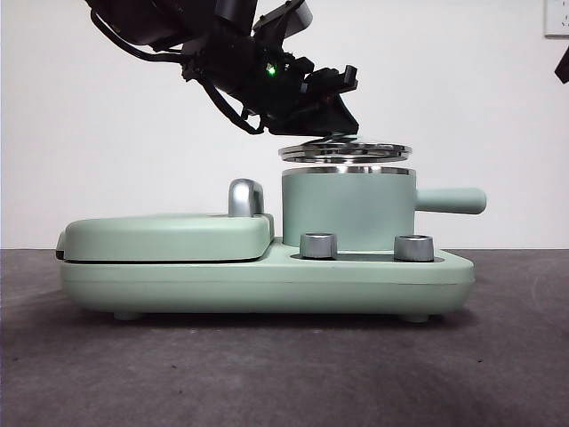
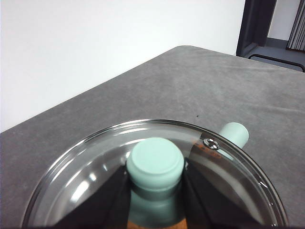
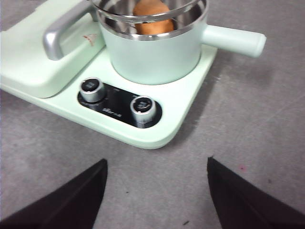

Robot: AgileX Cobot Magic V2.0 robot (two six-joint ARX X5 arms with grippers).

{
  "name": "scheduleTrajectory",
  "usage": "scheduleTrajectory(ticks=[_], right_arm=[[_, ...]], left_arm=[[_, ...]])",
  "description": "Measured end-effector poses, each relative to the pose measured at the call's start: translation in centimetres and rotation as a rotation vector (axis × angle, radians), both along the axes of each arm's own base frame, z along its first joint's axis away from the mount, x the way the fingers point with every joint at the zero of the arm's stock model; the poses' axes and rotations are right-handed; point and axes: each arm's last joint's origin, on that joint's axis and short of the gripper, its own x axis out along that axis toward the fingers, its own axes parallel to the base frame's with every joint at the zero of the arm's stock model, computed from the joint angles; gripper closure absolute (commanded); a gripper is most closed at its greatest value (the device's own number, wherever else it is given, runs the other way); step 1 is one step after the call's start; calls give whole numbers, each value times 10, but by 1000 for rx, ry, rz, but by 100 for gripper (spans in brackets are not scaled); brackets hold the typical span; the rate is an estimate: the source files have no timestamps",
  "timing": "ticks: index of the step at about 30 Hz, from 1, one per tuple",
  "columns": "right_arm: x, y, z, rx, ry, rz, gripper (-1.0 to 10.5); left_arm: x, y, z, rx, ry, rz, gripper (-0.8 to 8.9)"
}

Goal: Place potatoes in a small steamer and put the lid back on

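Observation:
The mint-green steamer pot (image 1: 347, 209) stands on the right of the cooker base (image 1: 267, 280), its handle pointing right. The golden-brown potato (image 3: 152, 16) lies inside it. My left gripper (image 1: 333, 133) comes in from the upper left and is shut on the green knob (image 2: 155, 160) of the glass lid (image 1: 345, 151). It holds the lid level, just above the pot's steel rim with a thin gap. My right gripper (image 3: 156, 162) is open and empty, above the table in front of the cooker's two knobs.
A flat mint-green grill plate (image 1: 169, 236) with a steel handle (image 1: 246, 197) takes the left of the base. Two steel dials (image 1: 318, 245) sit in front of the pot. The grey table (image 1: 284, 374) lies around. The waiting arm's black tip (image 1: 562, 64) shows at the upper right.

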Motion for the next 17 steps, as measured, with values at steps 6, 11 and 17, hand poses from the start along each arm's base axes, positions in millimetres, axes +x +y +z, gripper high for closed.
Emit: scheduleTrajectory(ticks=[6, 11, 17], right_arm=[[0, 0, 0, -3, 0, -4, 626], [0, 0, 0, -3, 0, -4, 626], [0, 0, 0, -3, 0, -4, 626]], left_arm=[[2, -2, -7, 8, 14, -7, 807], [3, -3, -11, 10, 17, -10, 807], [6, -5, -15, 1, 6, -12, 808]])
